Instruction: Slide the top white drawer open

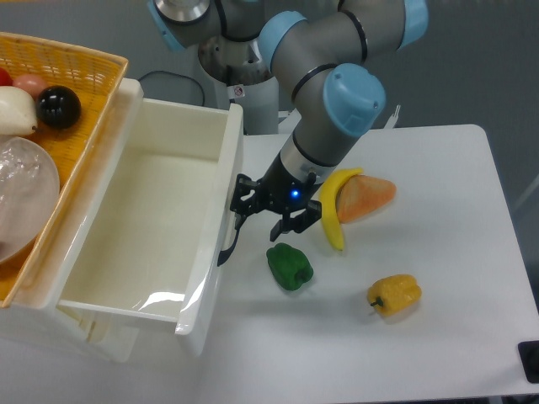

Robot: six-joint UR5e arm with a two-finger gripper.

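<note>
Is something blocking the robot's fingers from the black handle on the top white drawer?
No, nothing visible sits between them. The gripper hangs right beside the black handle on the top white drawer, which is already pulled far out. The green pepper lies on the table just below the gripper, off to the side.

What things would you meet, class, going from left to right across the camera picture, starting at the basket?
Basket → open top white drawer → pincer → green pepper → banana → yellow pepper.
</note>
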